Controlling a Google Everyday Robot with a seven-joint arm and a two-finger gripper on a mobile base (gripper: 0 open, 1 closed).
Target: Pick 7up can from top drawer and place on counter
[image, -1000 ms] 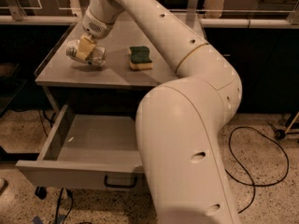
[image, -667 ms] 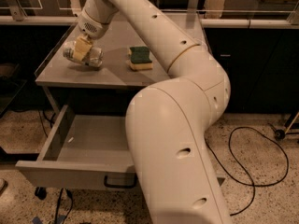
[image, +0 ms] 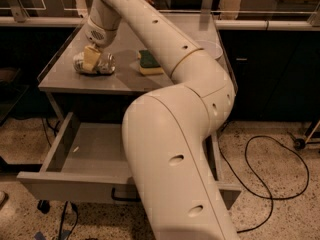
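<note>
A grey metal counter [image: 125, 80] is seen in the upper left of the frame. A dented silvery can [image: 106, 64] is laid on its side near the counter's left front corner. The gripper [image: 91, 60] is lowered onto the can from above. The jaws are closed around the can's middle, and one pale yellow finger [image: 90, 58] is seen across its front.

A green and yellow sponge [image: 149, 63] is placed just right of the can, apart from it.

Below the counter, in the lower left, the grey top drawer [image: 60, 180] is pulled open, and its dark handle [image: 125, 197] is partly hidden. The middle of the frame is filled by the large cream arm [image: 170, 149]. A black cable [image: 272, 184] is looped on the speckled floor at the right.
</note>
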